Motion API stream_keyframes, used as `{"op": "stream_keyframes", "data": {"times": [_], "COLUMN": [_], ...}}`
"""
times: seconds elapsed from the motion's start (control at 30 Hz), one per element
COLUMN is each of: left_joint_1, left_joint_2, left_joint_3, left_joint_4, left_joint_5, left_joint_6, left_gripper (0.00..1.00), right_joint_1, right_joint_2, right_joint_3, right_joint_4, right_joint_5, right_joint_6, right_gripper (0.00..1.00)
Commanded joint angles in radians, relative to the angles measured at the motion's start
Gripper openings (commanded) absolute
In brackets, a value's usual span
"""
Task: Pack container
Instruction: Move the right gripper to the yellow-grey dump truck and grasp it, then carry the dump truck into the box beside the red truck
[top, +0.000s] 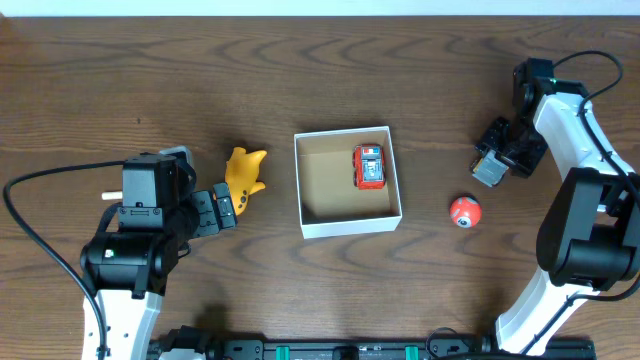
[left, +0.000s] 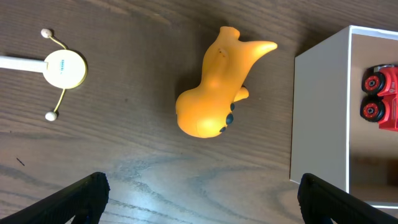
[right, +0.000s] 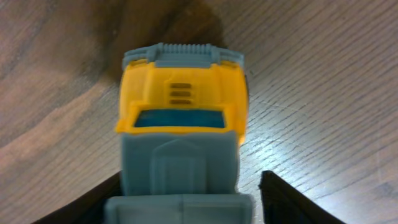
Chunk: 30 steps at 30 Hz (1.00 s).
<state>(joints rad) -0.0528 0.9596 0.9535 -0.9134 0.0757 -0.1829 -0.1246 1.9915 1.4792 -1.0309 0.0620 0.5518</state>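
Observation:
The container (top: 350, 225) is a white-walled square box with a brown inside, at the table's middle; its wall shows in the left wrist view (left: 317, 112). A red toy car (top: 368, 166) lies inside it (left: 382, 96). A yellow toy (top: 243, 172) lies left of the box (left: 217, 84). My left gripper (top: 225, 207) is open and empty just short of it (left: 202, 193). My right gripper (top: 500, 150) straddles a grey and yellow toy truck (right: 180, 124) on the table, with a gap at one finger (right: 186, 202). A red ball (top: 464, 211) lies right of the box.
A white disc on a stick with thin wire arms (left: 62, 67) lies on the table left of the yellow toy, by the left arm (top: 110, 197). The right arm's base stands at the lower right (top: 590, 240).

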Motion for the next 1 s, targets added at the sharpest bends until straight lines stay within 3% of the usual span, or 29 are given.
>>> {"op": "stream_keyframes", "data": {"times": [0.0, 0.27, 0.33, 0.4, 0.47, 0.73, 0.97], "left_joint_1": [0.004, 0.004, 0.004, 0.004, 0.004, 0.004, 0.004], "left_joint_2": [0.0, 0.0, 0.0, 0.0, 0.0, 0.0, 0.0], "left_joint_3": [0.018, 0.018, 0.018, 0.018, 0.018, 0.018, 0.018], "left_joint_4": [-0.003, -0.003, -0.003, -0.003, -0.003, -0.002, -0.003], "left_joint_5": [0.006, 0.006, 0.006, 0.006, 0.006, 0.006, 0.006], "left_joint_6": [0.009, 0.009, 0.009, 0.01, 0.01, 0.01, 0.009], "left_gripper": [0.98, 0.98, 0.98, 0.98, 0.98, 0.98, 0.98], "right_joint_1": [0.007, 0.008, 0.008, 0.008, 0.008, 0.047, 0.221], "right_joint_2": [0.002, 0.002, 0.002, 0.002, 0.0, -0.115, -0.363], "right_joint_3": [-0.002, -0.002, -0.002, -0.002, -0.002, 0.005, 0.027], "right_joint_4": [-0.001, -0.001, -0.002, -0.001, -0.005, -0.013, -0.002], "right_joint_5": [0.004, 0.004, 0.005, 0.004, 0.004, 0.014, 0.043], "right_joint_6": [0.0, 0.0, 0.0, 0.0, 0.0, -0.047, -0.09], "right_gripper": [0.58, 0.44, 0.27, 0.18, 0.03, 0.01, 0.01]}}
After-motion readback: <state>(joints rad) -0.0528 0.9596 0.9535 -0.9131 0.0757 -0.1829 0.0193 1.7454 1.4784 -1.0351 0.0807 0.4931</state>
